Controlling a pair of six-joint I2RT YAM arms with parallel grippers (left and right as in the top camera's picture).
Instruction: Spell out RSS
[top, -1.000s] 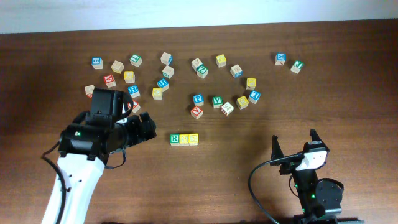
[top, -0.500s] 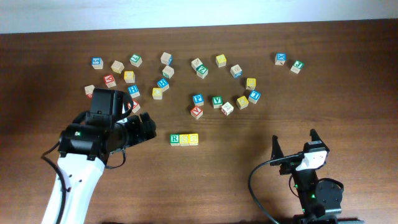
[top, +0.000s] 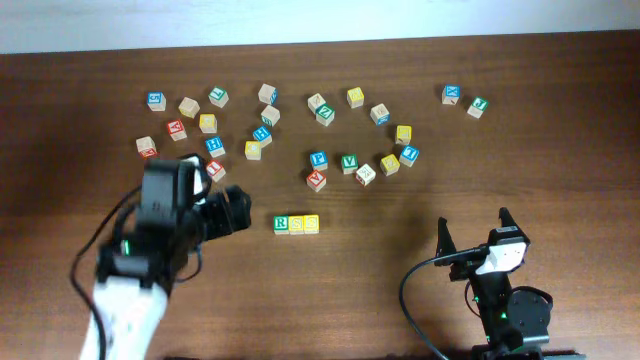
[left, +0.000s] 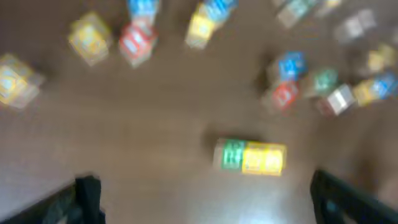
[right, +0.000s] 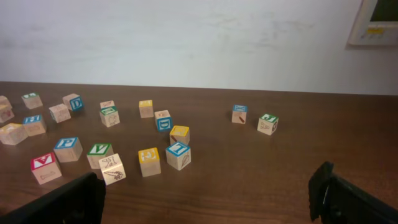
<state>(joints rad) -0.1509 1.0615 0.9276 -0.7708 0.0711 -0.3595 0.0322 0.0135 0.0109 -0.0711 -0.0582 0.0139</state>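
A dark wooden table (top: 560, 120) runs below a pale strip of wall (top: 320, 20). From overhead, the RSS row (top: 296, 224) lies on the wood: the green R is leftmost, and two yellow cubes touch in line on its right. The left gripper (top: 236, 208) sits just left of the row, apart from it, with its jaws spread and empty. The right gripper (top: 473, 230) stands well to the right of the row, fingers wide, grasping nothing. Loose cubes (top: 208, 123) are scattered beyond the row, the green V cube (top: 349, 162) among them, beyond it and to its right.

The left wrist view is blurred. The row (left: 250, 156) lies ahead of the spread fingers (left: 87, 196), untouched.

The right wrist view shows a white wall (right: 186, 37), the V cube (right: 99, 149) and wide, empty fingers (right: 336, 193).
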